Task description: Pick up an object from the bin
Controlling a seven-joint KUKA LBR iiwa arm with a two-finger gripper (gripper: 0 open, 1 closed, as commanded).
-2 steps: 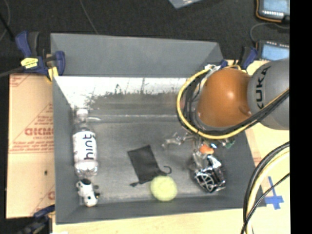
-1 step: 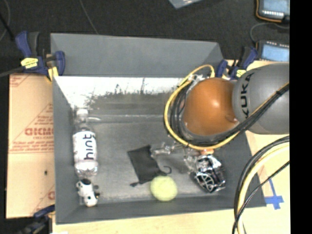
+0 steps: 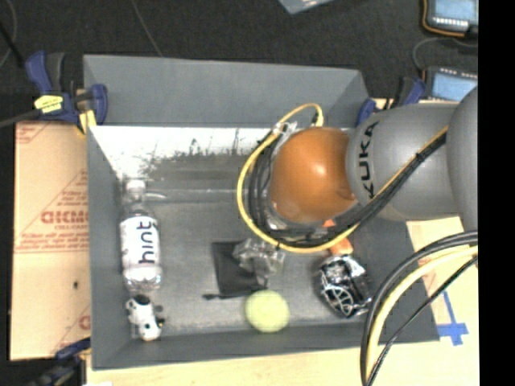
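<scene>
Black flat piece [image 3: 228,273] lies mid-floor of the bin [image 3: 185,215], claw [image 3: 259,257] low over its right edge, spread or pressed together I cannot tell; nothing lifted yet, grasp and raise remain.

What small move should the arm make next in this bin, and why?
Probably a short descent, straight down. The gripper is over the edge of the flat black sheet in the middle of the bin, on the side nearest the arm. The yellow-green ball lies close by, toward the front wall, so a straight descent should not push it.
</scene>
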